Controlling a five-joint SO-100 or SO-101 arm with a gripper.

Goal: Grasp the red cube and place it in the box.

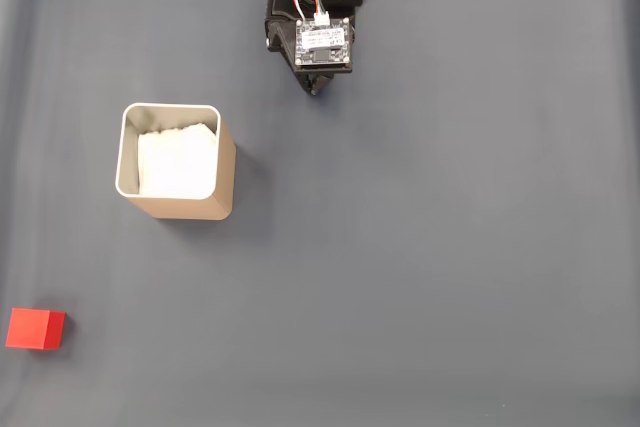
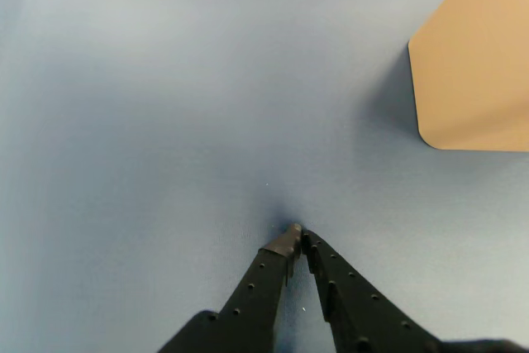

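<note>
One red cube (image 1: 35, 329) well apart from box (image 1: 176, 162), gripper (image 2: 297, 231) closed, empty, board label unreadable.

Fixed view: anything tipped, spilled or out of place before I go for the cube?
Nothing stands out. The box stands upright with its white lining inside, the cube sits flat near the lower left corner, apart from it, and the end effector is shut and empty.

Box (image 1: 176, 162) upright on grey table (image 1: 450, 267). Cube (image 1: 35, 329) well below-left of box. Arm (image 1: 318, 17) above-right of box, apart.
</note>
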